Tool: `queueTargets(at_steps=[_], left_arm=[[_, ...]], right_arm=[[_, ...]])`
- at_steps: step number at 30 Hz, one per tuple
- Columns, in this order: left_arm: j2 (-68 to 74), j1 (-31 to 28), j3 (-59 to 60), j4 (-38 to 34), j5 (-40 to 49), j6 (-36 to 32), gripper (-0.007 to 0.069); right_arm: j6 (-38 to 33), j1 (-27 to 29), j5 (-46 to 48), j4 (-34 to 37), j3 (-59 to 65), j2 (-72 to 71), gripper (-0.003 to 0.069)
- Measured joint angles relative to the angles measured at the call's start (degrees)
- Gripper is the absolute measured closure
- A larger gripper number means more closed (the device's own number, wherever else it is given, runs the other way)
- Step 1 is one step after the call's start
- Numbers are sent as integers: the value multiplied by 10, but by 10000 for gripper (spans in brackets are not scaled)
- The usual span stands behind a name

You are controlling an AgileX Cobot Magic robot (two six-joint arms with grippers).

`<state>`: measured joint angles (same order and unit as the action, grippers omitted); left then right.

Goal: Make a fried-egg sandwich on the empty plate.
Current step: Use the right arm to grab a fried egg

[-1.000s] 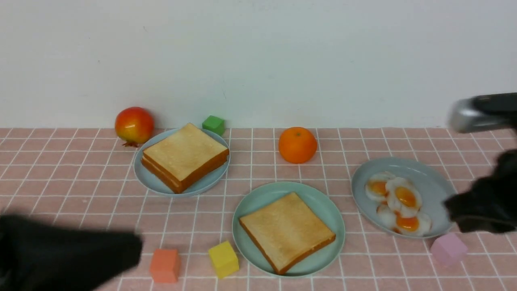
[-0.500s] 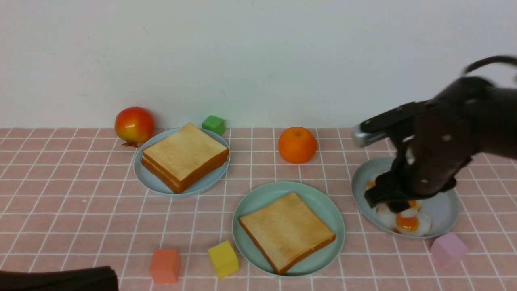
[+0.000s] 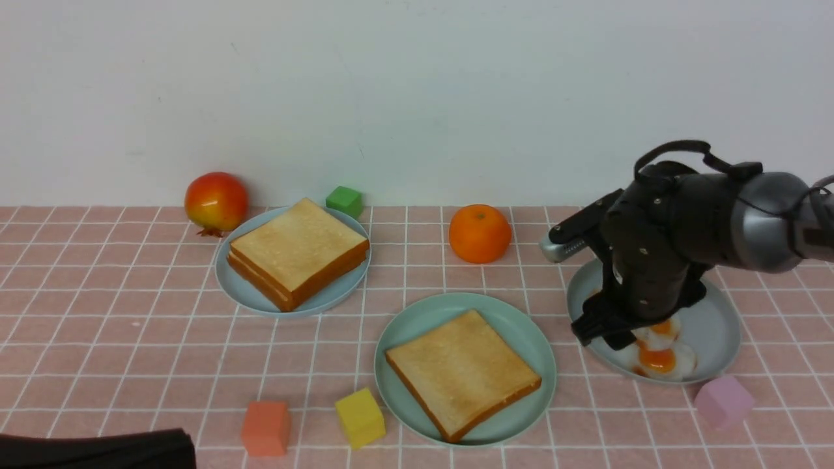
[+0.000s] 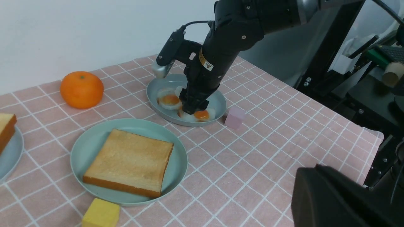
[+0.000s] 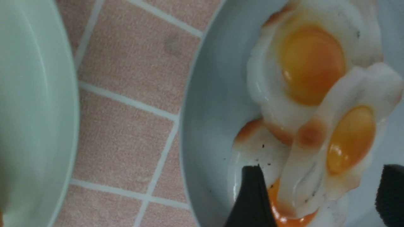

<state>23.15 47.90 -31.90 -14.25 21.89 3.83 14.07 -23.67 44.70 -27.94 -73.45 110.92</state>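
Observation:
The mint-green plate sits at the front middle with one toast slice on it; both also show in the left wrist view, the plate and the toast. More toast is stacked on the left blue-grey plate. Three fried eggs overlap on the right blue-grey plate. My right gripper is down in that plate, open, its fingers either side of the topmost egg. My left gripper shows only as a dark shape at the front left.
A red apple-like fruit and a green cube stand behind the toast stack. An orange is at the back middle. An orange cube and a yellow cube lie front left of the mint plate. A pink cube touches the egg plate's front.
My right arm has swung in from the right edge and come down over the egg plate. My left arm has drawn back to the front-left corner.

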Motion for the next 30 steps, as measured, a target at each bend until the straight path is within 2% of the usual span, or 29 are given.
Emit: queueTargets(at_steps=[5, 17, 22, 30], left_arm=[[0, 0, 0, 0, 0, 0, 613], [0, 0, 0, 0, 0, 0, 613], [0, 0, 0, 0, 0, 0, 613], [0, 0, 0, 0, 0, 0, 613]], right_arm=[[7, 0, -7, -30, -2, 15, 146], [8, 0, -11, -43, -2, 35, 188], [8, 0, -10, -55, -4, 38, 251], [8, -1, -4, -65, -4, 38, 481]])
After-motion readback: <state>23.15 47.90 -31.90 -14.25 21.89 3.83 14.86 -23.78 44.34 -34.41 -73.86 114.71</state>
